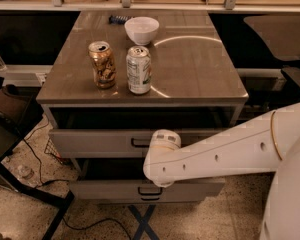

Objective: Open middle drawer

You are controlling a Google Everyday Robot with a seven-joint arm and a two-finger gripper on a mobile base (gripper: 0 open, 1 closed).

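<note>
The middle drawer [105,190] is the pale grey front with a small black bar handle [150,190], second down in the cabinet. It stands a little out of the cabinet, with a dark gap above it. My white arm reaches in from the right, and its wrist [162,159] hangs in front of the drawers, just above that handle. The gripper is at the end of this wrist, close to the handle and hidden behind the arm. The taller uppermost drawer [90,143] also stands out from the cabinet.
On the cabinet top [200,69] stand a brown can [102,64], a white-green can [139,69] and a white bowl [141,29]. A dark chair [10,119] and cables [35,154] lie on the floor at the left. Dark blue table legs [142,221] cross below the drawers.
</note>
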